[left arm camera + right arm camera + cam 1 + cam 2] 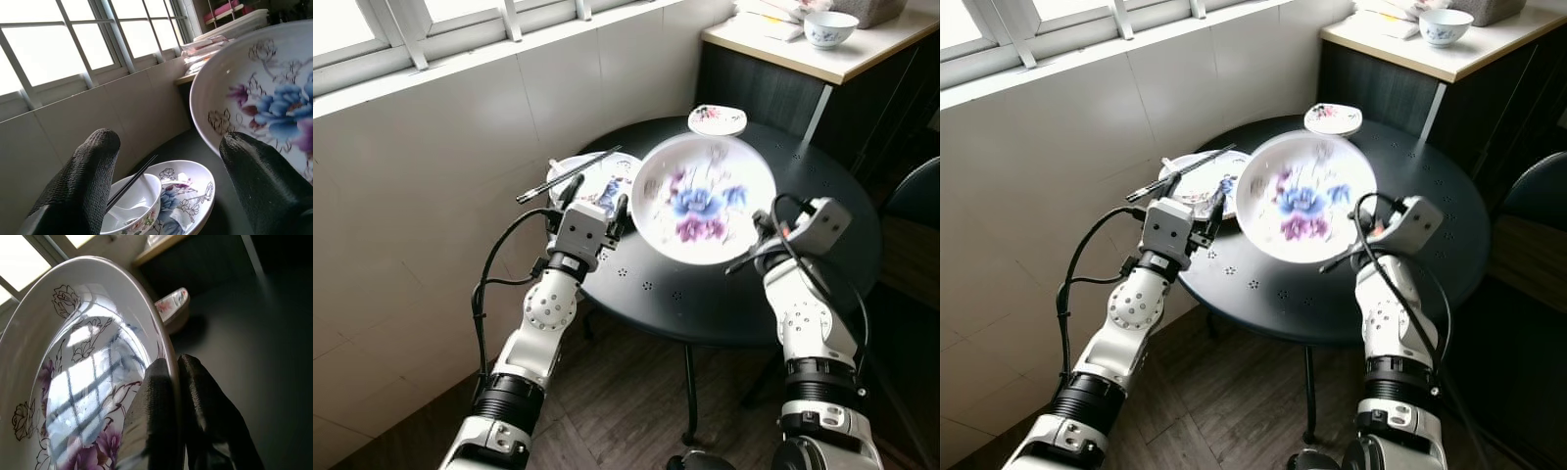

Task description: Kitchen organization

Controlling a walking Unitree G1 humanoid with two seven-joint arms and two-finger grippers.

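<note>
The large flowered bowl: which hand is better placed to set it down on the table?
The right hand. Its fingers already pinch the rim of the large flowered bowl, held tilted above the round black table. The left hand is open beside the bowl, near the plate with chopsticks.

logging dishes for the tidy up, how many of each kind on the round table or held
plates: 1, the plate under the bowl
bowls: 2
small dishes: 1
chopstick pairs: 1
spoons: 1
total: 6
</note>
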